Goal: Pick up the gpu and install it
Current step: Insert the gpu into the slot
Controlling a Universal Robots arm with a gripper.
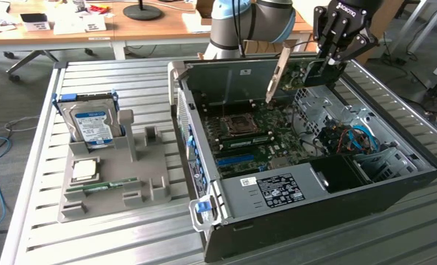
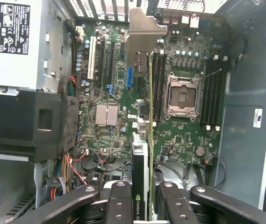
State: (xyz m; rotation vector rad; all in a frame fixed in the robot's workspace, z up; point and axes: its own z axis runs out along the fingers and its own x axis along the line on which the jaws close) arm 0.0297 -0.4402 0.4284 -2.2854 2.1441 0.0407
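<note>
Now the gpu [image 1: 305, 76] hangs above the open case [image 1: 299, 190]!
The gripper [image 1: 330, 63] pinches one end; the card runs edge-on away toward its bracket [image 1: 279, 69], motherboard [image 1: 266, 130] beneath.

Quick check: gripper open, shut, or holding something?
The gripper is shut on the gpu, holding it over the open computer case.

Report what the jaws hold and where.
The gripper holds the gpu, clamped at the board's end opposite its metal bracket, above the open case.
</note>
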